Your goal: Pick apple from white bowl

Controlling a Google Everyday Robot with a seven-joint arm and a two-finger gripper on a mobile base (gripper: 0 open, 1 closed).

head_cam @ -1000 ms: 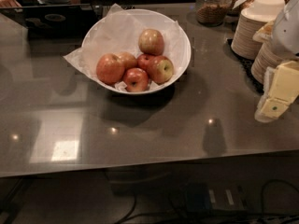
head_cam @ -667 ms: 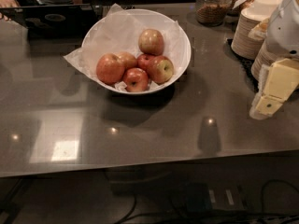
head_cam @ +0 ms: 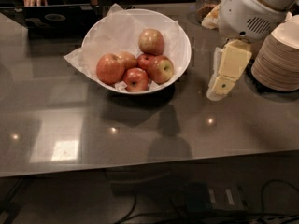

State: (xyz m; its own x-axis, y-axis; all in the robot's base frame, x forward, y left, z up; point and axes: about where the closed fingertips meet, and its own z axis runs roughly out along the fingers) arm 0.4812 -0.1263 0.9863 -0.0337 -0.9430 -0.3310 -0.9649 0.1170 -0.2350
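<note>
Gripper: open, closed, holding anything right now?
Gripper: open; nothing seen in it; it hangs over the table, right of the white bowl.

apple point(head_cam: 110, 68): reddish-orange, faint yellow mottling. white bowl point(head_cam: 185, 45): plain white, with a crinkled white paper lining point(head_cam: 117, 29). gripper point(head_cam: 220, 88), just right of the bowl over the table point(head_cam: 140, 139): pale yellow. table: glossy dark grey. stacked paper dishes point(head_cam: 279, 59): beige.

Dim overhead light glints on the table point(head_cam: 70, 101) near the gripper point(head_cam: 218, 90) beside white bowl point(head_cam: 183, 66).
</note>
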